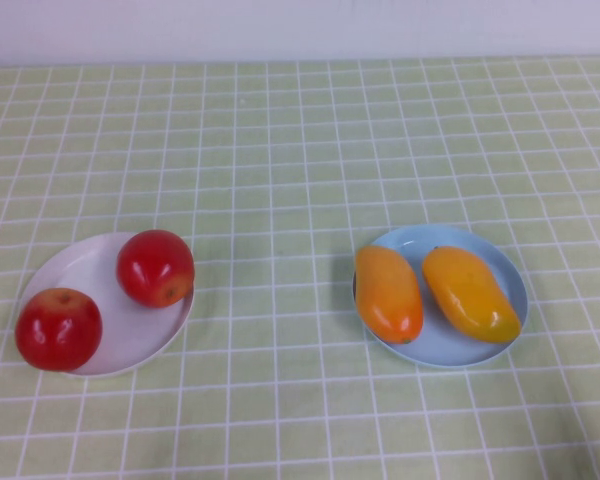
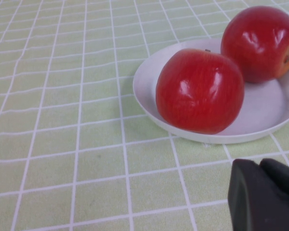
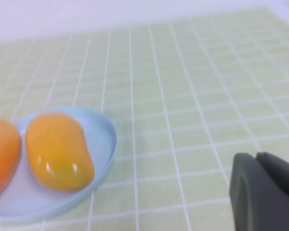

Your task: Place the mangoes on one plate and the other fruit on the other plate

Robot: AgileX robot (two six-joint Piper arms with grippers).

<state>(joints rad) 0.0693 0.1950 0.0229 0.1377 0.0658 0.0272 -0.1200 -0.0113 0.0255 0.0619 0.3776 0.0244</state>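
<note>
Fruit is seen sorted onto two plates, with wide open counter all around them.

The white plate is set near the counter's left front, the light blue plate to the right, well apart, with a broad strip of green checked cloth left free between and behind them. Two round, glossy red apples are carried on the white plate, one overhanging its near rim. Two smooth, tapered orange-yellow mangoes are laid side by side on the blue one. The left end effector is held shut and empty, just short of the white plate; the right end effector is likewise closed on nothing, beside the blue plate.
</note>
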